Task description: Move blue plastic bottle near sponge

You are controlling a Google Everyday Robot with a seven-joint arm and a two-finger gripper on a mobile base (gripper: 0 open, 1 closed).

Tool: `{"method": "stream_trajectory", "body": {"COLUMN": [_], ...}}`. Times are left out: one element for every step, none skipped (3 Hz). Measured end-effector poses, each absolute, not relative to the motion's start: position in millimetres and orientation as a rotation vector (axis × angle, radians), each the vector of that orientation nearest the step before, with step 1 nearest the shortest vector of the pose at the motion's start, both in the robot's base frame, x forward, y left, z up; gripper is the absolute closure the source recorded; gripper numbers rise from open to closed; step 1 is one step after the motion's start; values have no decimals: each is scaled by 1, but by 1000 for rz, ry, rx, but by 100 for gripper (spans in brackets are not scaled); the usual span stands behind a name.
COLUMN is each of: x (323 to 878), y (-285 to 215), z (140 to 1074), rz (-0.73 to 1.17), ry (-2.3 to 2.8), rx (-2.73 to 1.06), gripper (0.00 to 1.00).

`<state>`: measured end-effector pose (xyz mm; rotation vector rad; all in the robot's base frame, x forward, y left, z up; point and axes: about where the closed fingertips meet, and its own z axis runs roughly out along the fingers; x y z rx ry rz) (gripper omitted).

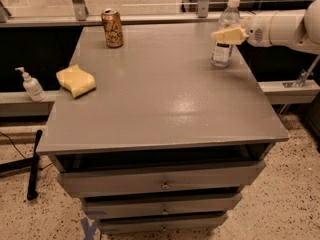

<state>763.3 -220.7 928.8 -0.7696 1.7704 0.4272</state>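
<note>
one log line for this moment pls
gripper: at bottle mid-height | bottle: upright, rear right of table in view | sponge: left edge, far from bottle | task: bottle not yet near sponge
</note>
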Motion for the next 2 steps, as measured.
{"method": "stream_trajectory", "body": {"x": [758,743], "y": [-211,-198], "z": [939,961], "rz": [460,490], "ry": [1740,1699], "rx": [-787,-794], "gripper": [63,86]}}
